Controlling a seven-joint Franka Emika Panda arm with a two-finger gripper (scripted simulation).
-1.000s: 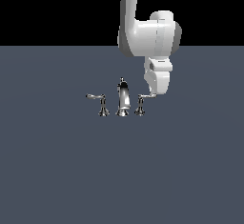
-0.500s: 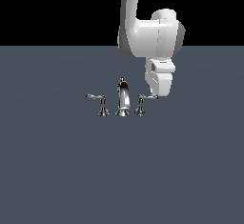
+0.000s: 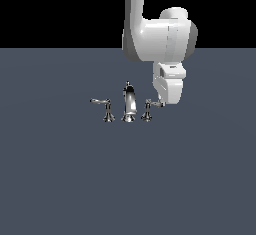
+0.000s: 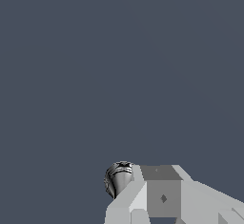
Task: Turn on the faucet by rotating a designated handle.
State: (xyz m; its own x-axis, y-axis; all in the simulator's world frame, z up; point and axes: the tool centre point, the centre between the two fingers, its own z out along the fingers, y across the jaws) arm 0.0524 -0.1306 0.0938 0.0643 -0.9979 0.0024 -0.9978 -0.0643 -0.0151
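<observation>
The faucet (image 3: 128, 105) is a small chrome set on the grey floor, with a curved central spout and a lever on each side. Its right-hand handle (image 3: 148, 110) points its lever toward my gripper (image 3: 163, 103), whose fingertips sit right at the lever's tip. No gap shows between the fingers, and nothing is held between them. In the wrist view a chrome piece of the handle (image 4: 118, 178) lies against the side of my grey fingers (image 4: 161, 192). The left-hand lever (image 3: 103, 107) stands apart from the gripper.
The white arm (image 3: 157, 39) comes down from above, behind the faucet's right side. A flat grey floor (image 3: 128, 179) spreads all around the set.
My gripper has shifted very slightly toward the exterior view's right, staying at the lever's tip. The handle has turned a little.
</observation>
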